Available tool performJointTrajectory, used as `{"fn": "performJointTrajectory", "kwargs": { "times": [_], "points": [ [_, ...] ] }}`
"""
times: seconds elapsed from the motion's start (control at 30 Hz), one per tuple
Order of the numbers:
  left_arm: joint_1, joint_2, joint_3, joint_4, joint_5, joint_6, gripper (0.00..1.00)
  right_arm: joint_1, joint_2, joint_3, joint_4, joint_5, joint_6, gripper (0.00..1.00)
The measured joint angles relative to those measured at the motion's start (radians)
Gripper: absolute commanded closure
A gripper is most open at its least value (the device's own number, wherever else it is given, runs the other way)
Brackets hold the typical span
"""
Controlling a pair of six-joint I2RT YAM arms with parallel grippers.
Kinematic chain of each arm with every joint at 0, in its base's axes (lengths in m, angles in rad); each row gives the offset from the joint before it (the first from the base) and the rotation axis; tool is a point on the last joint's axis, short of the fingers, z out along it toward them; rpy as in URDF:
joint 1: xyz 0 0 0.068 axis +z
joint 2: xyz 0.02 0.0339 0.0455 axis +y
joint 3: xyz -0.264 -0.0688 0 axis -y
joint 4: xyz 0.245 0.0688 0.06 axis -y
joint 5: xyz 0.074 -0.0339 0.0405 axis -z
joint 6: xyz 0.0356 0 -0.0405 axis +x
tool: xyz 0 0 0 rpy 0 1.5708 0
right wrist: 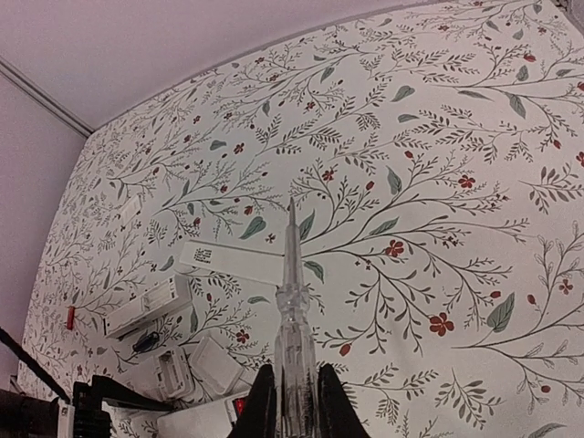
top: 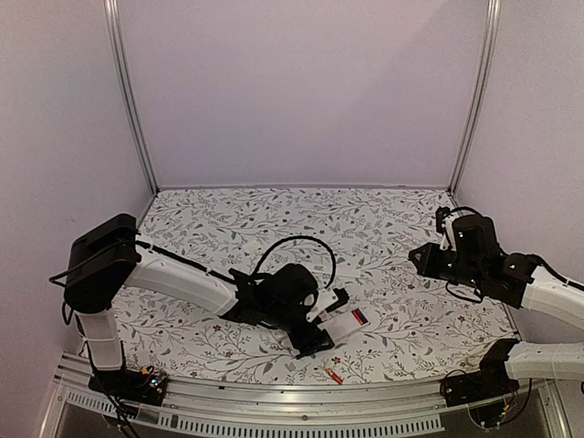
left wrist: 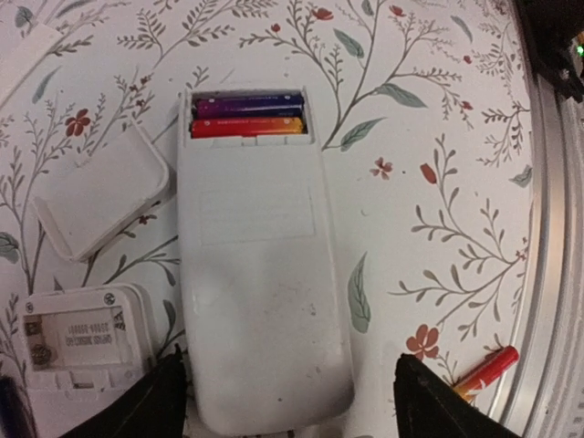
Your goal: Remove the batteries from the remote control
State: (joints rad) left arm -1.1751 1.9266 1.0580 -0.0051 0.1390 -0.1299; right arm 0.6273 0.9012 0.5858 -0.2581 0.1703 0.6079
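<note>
A white remote (left wrist: 260, 274) lies back-up on the floral table, its battery bay open at the far end. Two batteries (left wrist: 246, 117) sit in the bay, one purple-blue and one orange-red. In the left wrist view my left gripper (left wrist: 292, 411) is open, its fingers straddling the remote's near end; the right finger stands well clear of it. A loose orange-red battery (left wrist: 484, 372) lies near the table's metal edge, and also shows in the top view (top: 333, 375). My right gripper (right wrist: 297, 401) hovers at the right, shut on a clear pointed tool (right wrist: 292, 301).
The remote's white cover (left wrist: 105, 196) lies left of it. A second remote (left wrist: 78, 342) with an empty bay sits at the lower left. Further white remotes (right wrist: 233, 260) lie on the table, with a red battery (right wrist: 70, 317) and a black one (right wrist: 144, 343) nearby.
</note>
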Motion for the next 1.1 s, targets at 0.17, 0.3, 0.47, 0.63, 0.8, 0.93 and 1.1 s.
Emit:
{"fn": "performJointTrajectory", "kwargs": {
  "times": [0.17,0.3,0.47,0.63,0.8,0.93,1.1],
  "points": [
    [-0.003,0.0,0.029,-0.056,0.0,0.026,0.18,0.0,-0.015,0.0,-0.059,-0.058,-0.016,1.0],
    [-0.003,0.0,0.096,-0.137,-0.005,0.056,0.17,0.0,-0.018,0.0,-0.093,-0.173,-0.045,1.0],
    [-0.003,0.016,0.208,-0.188,-0.005,0.101,0.16,0.0,-0.006,0.0,-0.126,-0.309,-0.073,1.0],
    [-0.003,0.067,0.238,-0.201,-0.024,0.142,0.15,0.0,0.014,-0.002,-0.167,-0.411,-0.096,1.0],
    [-0.001,0.123,0.246,-0.22,-0.035,0.162,0.15,0.0,0.018,-0.006,-0.204,-0.483,-0.112,1.0],
    [0.0,0.137,0.25,-0.222,-0.035,0.172,0.14,0.0,0.029,-0.006,-0.221,-0.503,-0.114,1.0],
    [0.002,0.137,0.253,-0.219,-0.032,0.188,0.15,0.002,0.057,-0.006,-0.243,-0.515,-0.108,1.0]
  ]
}}
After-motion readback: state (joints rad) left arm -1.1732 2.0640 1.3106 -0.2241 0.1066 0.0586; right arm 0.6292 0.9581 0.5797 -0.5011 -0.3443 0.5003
